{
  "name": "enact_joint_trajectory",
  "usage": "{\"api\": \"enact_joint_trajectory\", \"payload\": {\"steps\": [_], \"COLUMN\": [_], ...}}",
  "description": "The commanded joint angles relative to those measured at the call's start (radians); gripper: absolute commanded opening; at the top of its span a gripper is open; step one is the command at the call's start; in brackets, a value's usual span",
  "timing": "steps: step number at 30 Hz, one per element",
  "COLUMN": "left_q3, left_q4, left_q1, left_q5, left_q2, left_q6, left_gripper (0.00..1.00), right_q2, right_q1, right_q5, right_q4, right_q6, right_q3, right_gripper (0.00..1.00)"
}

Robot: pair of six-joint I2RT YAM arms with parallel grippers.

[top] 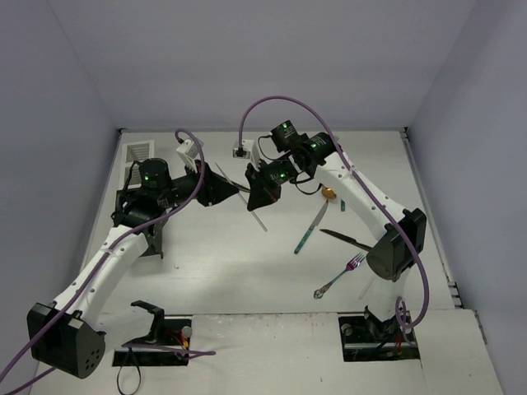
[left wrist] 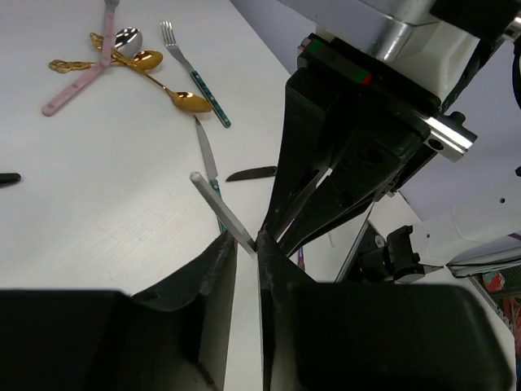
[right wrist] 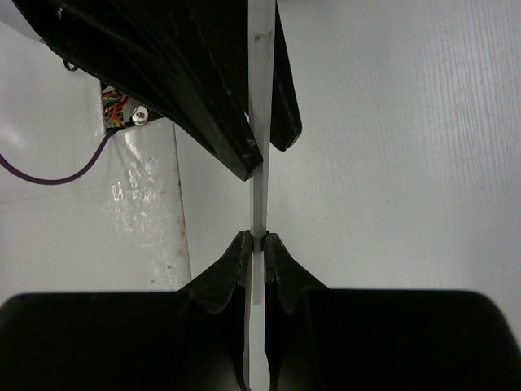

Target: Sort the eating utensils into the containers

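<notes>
One chopstick [right wrist: 260,195] within both jaws

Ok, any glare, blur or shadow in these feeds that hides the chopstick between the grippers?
Top external: even light, and the black left gripper and right gripper stay apart, with the middle of the chopstick showing between them. Left wrist: near fingers soft and unlit, chopstick sharp. Right wrist: chopstick bright, almost washed out; glare on the table at left.
</notes>
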Motion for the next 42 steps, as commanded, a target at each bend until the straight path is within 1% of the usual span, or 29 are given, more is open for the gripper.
{"api": "enact_joint_trajectory", "payload": {"steps": [1, 2, 5, 6, 7, 10, 13, 15, 17, 20, 21, 22, 23, 24, 27, 30, 33, 35, 37, 39, 42], "left_q3": [0.075, 0.078, 0.093, 0.098, 0.108, 0.159, 0.224, 0.285, 0.329, 0.39, 0.414, 0.424, 0.433, 0.442, 0.475, 0.483, 0.452, 0.417, 0.385, 0.358, 0.336], "left_q4": [0.049, 0.029, -0.037, -0.084, -0.127, -0.321, -0.518, -0.651, -0.715, -0.814, -0.846, -0.859, -0.871, -0.879, -0.896, -0.899, -0.881, -0.837, -0.804, -0.771, -0.736], "left_q1": [-0.003, -0.001, 0.018, 0.025, 0.036, 0.069, 0.122, 0.161, 0.191, 0.212, 0.216, 0.224, 0.229, 0.234, 0.255, 0.3, 0.358, 0.416, 0.449, 0.487, 0.524], "left_q5": [-0.041, -0.05, -0.053, -0.053, -0.049, -0.068, -0.15, -0.272, -0.376, -0.542, -0.576, -0.642, -0.678, -0.756, -0.877, -0.903, -0.872, -0.815, -0.792, -0.7, -0.618], "left_q2": [-0.014, -0.016, -0.035, -0.044, -0.055, -0.082, -0.104, -0.129, -0.163, -0.207, -0.219, -0.227, -0.244, -0.251, -0.243, -0.217, -0.189, -0.177, -0.167, -0.147, -0.129], "left_q6": [0.035, 0.048, 0.09, 0.108, 0.138, 0.257, 0.448, 0.521, 0.6, 0.651, 0.659, 0.67, 0.676, 0.68, 0.688, 0.696, 0.705, 0.71, 0.713, 0.706, 0.691], "left_gripper": [0.01, 0.0, 0.0, 0.0, 0.0, 0.0, 0.0, 0.0, 0.0, 0.0, 0.0, 0.0, 0.0, 0.0, 0.0, 0.0, 0.0, 0.0, 0.0, 0.0, 0.0], "right_q2": [-0.033, -0.033, -0.036, -0.036, -0.038, -0.049, -0.076, -0.108, -0.134, -0.167, -0.174, -0.175, -0.177, -0.178, -0.176, -0.172, -0.176, -0.185, -0.191, -0.201, -0.21], "right_q1": [0.006, 0.006, 0.003, -0.008, -0.027, -0.099, -0.194, -0.234, -0.261, -0.266, -0.268, -0.271, -0.283, -0.289, -0.3, -0.3, -0.301, -0.301, -0.301, -0.303, -0.302], "right_q5": [-0.023, -0.016, 0.07, 0.093, 0.115, 0.089, 0.07, 0.117, 0.202, 0.334, 0.375, 0.391, 0.398, 0.392, 0.374, 0.363, 0.373, 0.382, 0.391, 0.4, 0.409], "right_q4": [0.009, 0.011, 0.011, 0.009, 0.009, 0.008, 0.011, 0.011, 0.012, 0.016, 0.017, 0.017, 0.019, 0.019, 0.019, 0.022, 0.019, 0.019, 0.017, 0.017, 0.016], "right_q6": [0.002, 0.005, 0.035, 0.043, 0.052, 0.071, 0.077, 0.068, 0.052, 0.029, 0.028, 0.028, 0.03, 0.035, 0.051, 0.053, 0.048, 0.045, 0.043, 0.038, 0.032], "right_q3": [0.011, 0.014, 0.027, 0.032, 0.035, 0.036, 0.035, 0.026, -0.006, -0.063, -0.085, -0.097, -0.107, -0.122, -0.143, -0.151, -0.153, -0.157, -0.161, -0.173, -0.196], "right_gripper": [0.21, 0.3, 0.57, 0.67, 0.73, 0.82, 0.89, 0.91, 0.92, 0.93, 0.93, 0.93, 0.94, 0.94, 0.95, 0.96, 0.97, 0.98, 0.98, 0.98, 0.99]}}
